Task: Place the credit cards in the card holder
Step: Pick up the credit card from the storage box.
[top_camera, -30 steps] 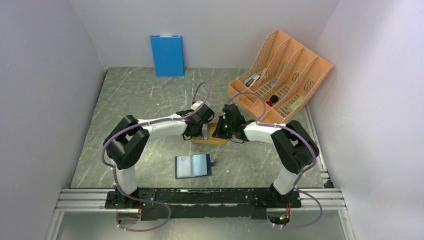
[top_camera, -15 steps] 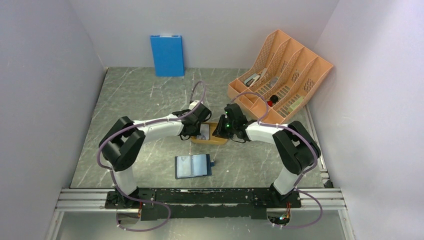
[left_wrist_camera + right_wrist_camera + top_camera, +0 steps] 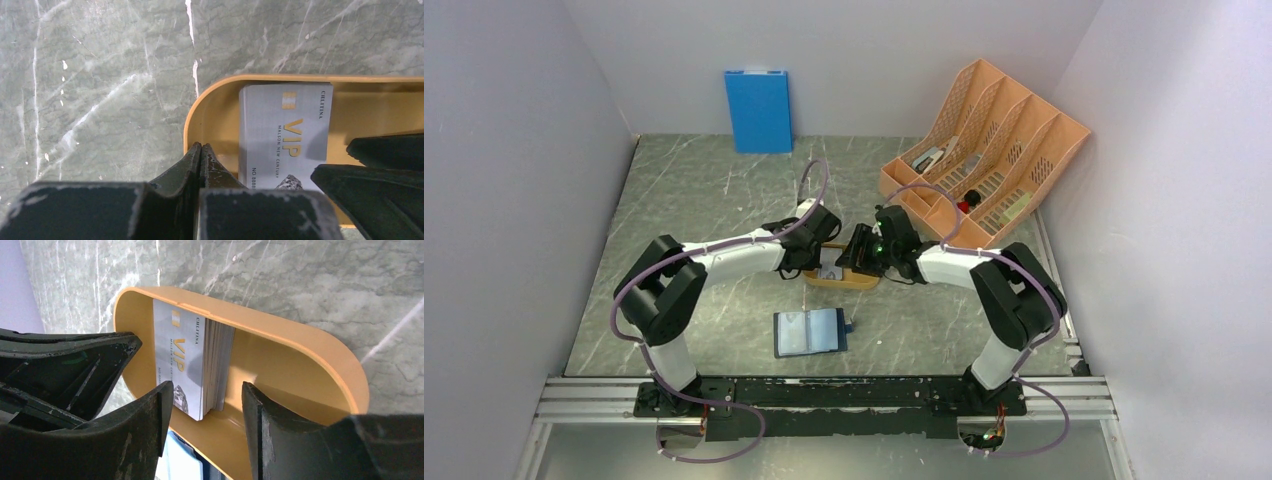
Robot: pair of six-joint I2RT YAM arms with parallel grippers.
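Facing the credit cards (image 3: pixel 192 365), the right gripper (image 3: pixel 207 390) stands partly open.

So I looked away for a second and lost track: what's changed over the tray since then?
The right hand has opened; its jaws now straddle the end of the cards stacked in the tray. The elbow of the left arm swung slightly left; the left hand stays shut at the tray's rim. Cards, tray and the open wallet look unmoved.
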